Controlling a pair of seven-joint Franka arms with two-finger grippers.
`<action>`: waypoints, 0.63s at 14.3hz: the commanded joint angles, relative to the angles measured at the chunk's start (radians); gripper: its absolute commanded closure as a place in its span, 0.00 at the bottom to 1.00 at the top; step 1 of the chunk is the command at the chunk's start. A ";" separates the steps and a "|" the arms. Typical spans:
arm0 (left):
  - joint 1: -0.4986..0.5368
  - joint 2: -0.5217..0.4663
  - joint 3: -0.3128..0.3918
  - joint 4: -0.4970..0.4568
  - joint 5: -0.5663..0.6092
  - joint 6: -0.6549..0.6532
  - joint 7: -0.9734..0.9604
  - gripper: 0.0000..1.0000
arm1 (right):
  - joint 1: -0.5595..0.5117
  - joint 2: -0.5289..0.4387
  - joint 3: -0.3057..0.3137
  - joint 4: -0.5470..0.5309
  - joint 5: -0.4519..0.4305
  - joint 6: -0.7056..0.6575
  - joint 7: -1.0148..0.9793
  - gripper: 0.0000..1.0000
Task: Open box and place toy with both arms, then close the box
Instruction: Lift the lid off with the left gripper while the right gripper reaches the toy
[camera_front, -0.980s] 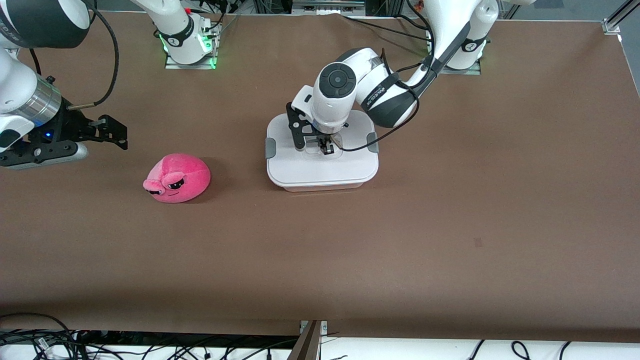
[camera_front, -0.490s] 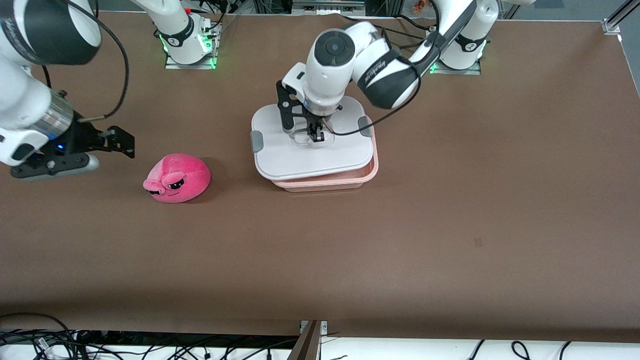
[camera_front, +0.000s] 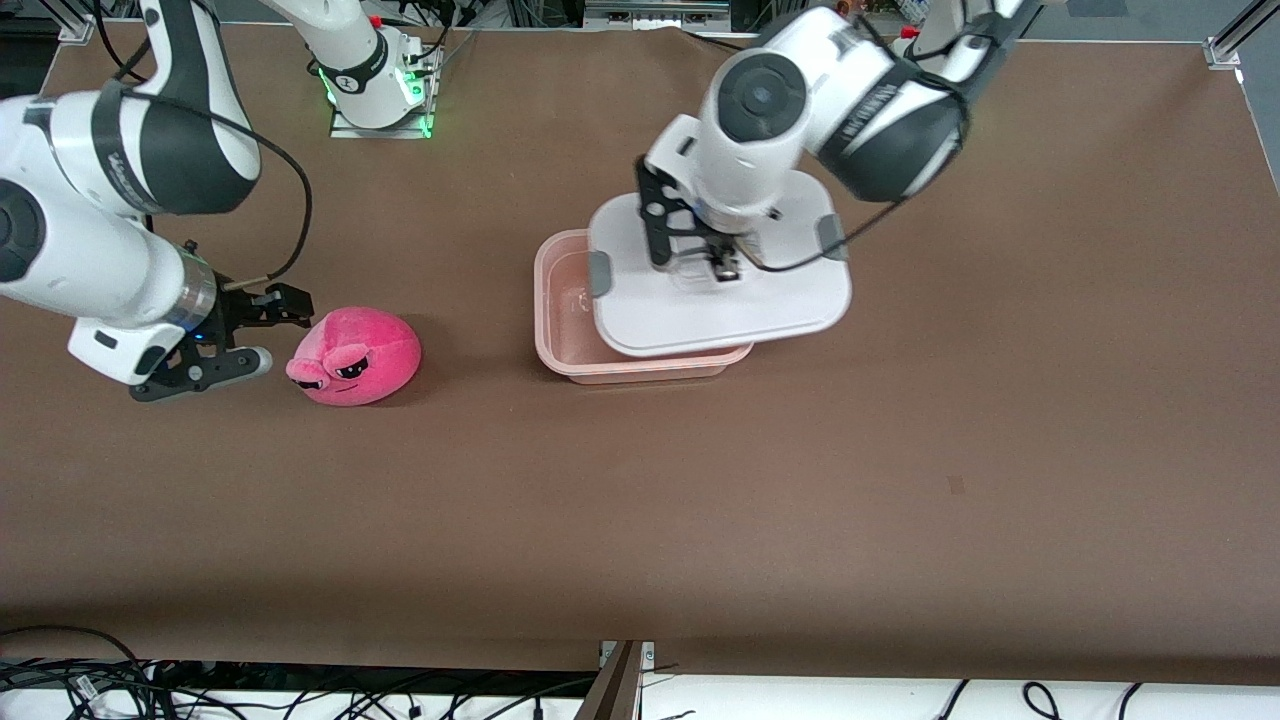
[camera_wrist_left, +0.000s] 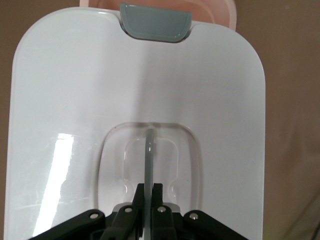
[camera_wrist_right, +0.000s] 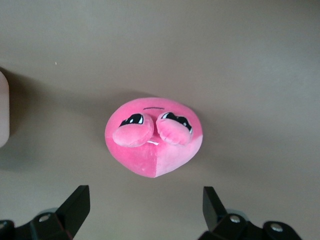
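The box's translucent pink tub (camera_front: 560, 305) stands open on the brown table. Its white lid (camera_front: 730, 310) hangs tilted over the part of the tub toward the left arm's end. My left gripper (camera_front: 722, 268) is shut on the lid's clear centre handle (camera_wrist_left: 149, 145). In the left wrist view the lid (camera_wrist_left: 75, 100) fills the frame, with a grey clip (camera_wrist_left: 155, 22) and the tub's rim (camera_wrist_left: 210, 7) at its edge. The pink plush toy (camera_front: 355, 357) lies beside the tub toward the right arm's end. My right gripper (camera_front: 272, 330) stands open high above the toy (camera_wrist_right: 155, 137), fingers apart from it.
The arms' bases, one with green lights (camera_front: 375, 95), stand along the table's back edge. Cables (camera_front: 100, 680) lie below the table's front edge. A small dark mark (camera_front: 956, 485) shows on the tabletop toward the left arm's end.
The left gripper has lifted the lid off the tub and carried it toward the left arm's end. The right arm has moved down toward the toy.
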 joint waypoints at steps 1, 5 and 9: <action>0.156 -0.009 -0.009 0.040 -0.022 -0.150 0.066 1.00 | -0.010 -0.033 -0.009 -0.112 0.038 0.059 -0.022 0.00; 0.438 0.003 -0.006 0.124 -0.023 -0.316 0.347 1.00 | -0.010 -0.053 -0.029 -0.325 0.053 0.281 -0.019 0.00; 0.557 0.031 0.003 0.126 0.036 -0.304 0.591 1.00 | -0.010 -0.043 -0.031 -0.403 0.070 0.395 -0.019 0.00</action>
